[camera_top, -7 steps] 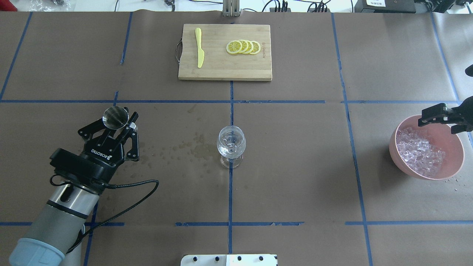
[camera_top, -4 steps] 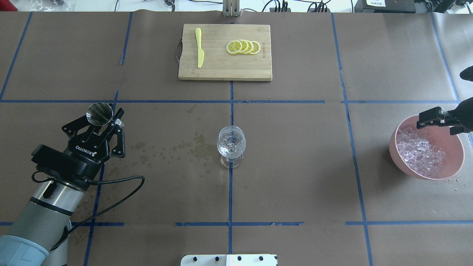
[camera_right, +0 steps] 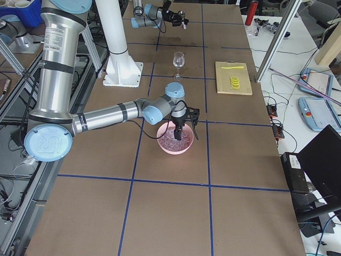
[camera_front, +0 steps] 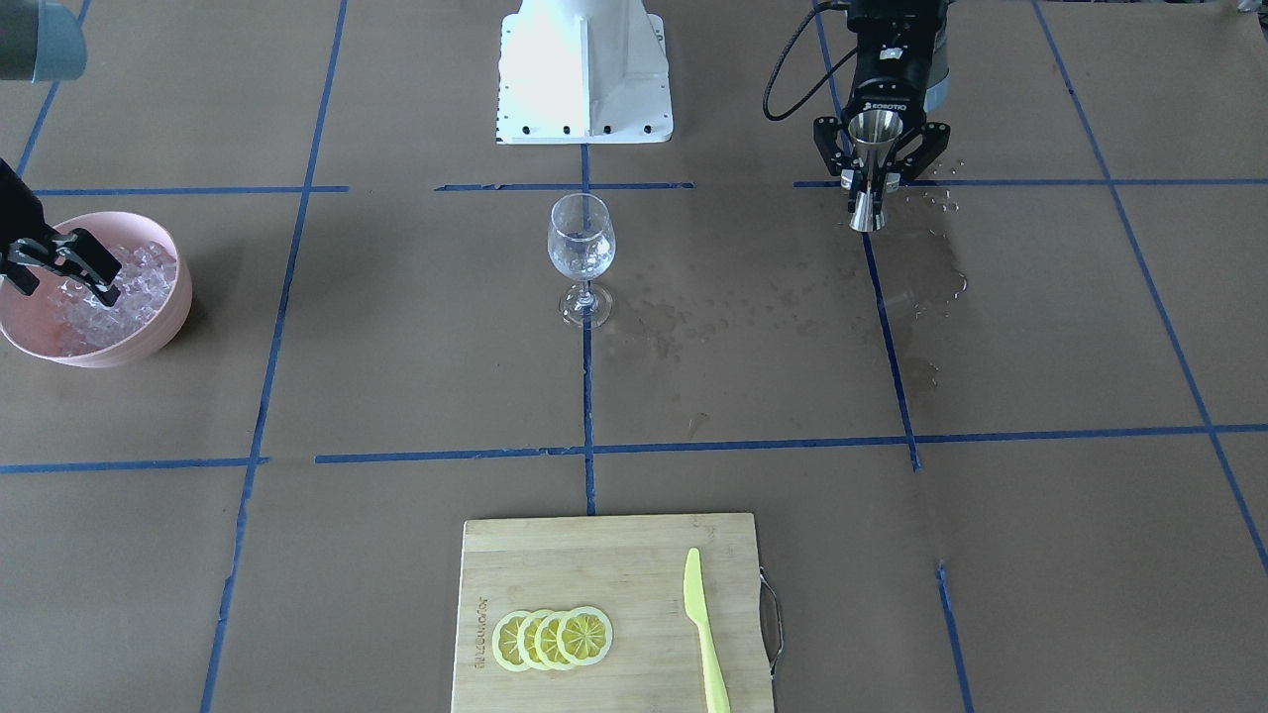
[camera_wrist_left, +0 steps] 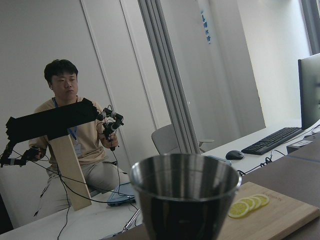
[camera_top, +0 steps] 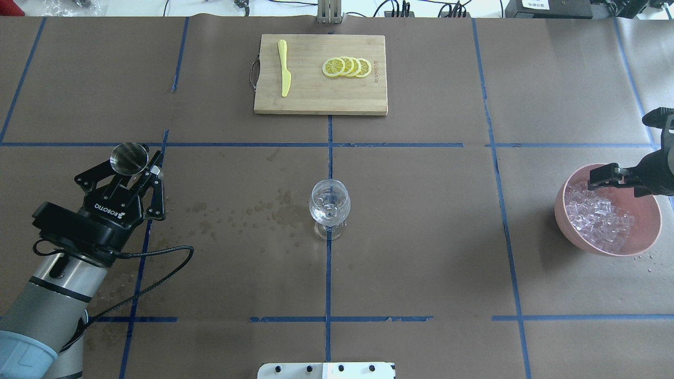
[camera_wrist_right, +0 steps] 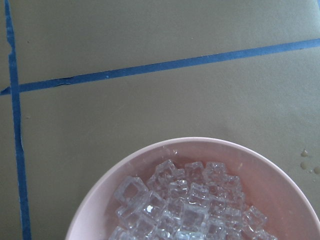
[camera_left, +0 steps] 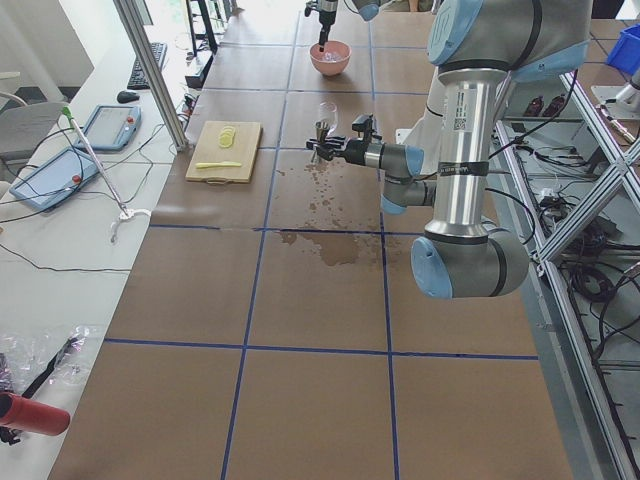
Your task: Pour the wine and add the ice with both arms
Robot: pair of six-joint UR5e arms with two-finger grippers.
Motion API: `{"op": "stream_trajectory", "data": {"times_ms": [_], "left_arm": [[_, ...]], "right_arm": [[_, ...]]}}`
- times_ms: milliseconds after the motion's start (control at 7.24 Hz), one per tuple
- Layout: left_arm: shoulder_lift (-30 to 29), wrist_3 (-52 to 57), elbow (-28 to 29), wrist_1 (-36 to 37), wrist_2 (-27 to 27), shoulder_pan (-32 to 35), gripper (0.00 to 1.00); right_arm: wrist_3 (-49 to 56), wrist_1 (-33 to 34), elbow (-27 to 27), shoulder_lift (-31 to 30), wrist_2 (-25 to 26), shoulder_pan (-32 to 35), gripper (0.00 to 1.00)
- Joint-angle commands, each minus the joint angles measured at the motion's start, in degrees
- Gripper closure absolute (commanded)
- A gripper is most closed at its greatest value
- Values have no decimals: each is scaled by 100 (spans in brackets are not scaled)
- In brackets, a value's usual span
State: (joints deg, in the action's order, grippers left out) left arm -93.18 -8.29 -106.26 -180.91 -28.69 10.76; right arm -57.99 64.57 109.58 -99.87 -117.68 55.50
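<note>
1. Front view: left gripper (camera_front: 870, 183) was clamped on the steel cup (camera_front: 876, 134), upright and well apart from the glass (camera_front: 581, 243). Wet spots (camera_front: 693, 317) lay between them. Right gripper (camera_front: 57, 272) was spread wide just above the ice (camera_front: 139, 262) in the pink bowl (camera_front: 149, 337).
2. Overhead: in the last second the left arm carried the cup further from the glass. The right gripper slid in over the bowl's rim. Pour probably over, ice step starting.
3. Left side: cup held clear of the table.
4. Right side: right gripper pointed down into the bowl.
5. Left wrist: cup dark inside; couldn't tell wine from shadow.
6. Right wrist: ice heaped below, none lifted.
</note>
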Motion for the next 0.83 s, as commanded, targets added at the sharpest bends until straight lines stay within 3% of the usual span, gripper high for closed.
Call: {"op": "stream_trajectory", "data": {"times_ms": [0, 690], "left_arm": [[28, 3, 0, 12, -23, 31, 100], [28, 3, 9, 12, -58, 40, 100]], "right_arm": [[-485, -595, -253, -50, 52, -144, 0], [-591, -560, -235, -243, -36, -311, 5]]}}
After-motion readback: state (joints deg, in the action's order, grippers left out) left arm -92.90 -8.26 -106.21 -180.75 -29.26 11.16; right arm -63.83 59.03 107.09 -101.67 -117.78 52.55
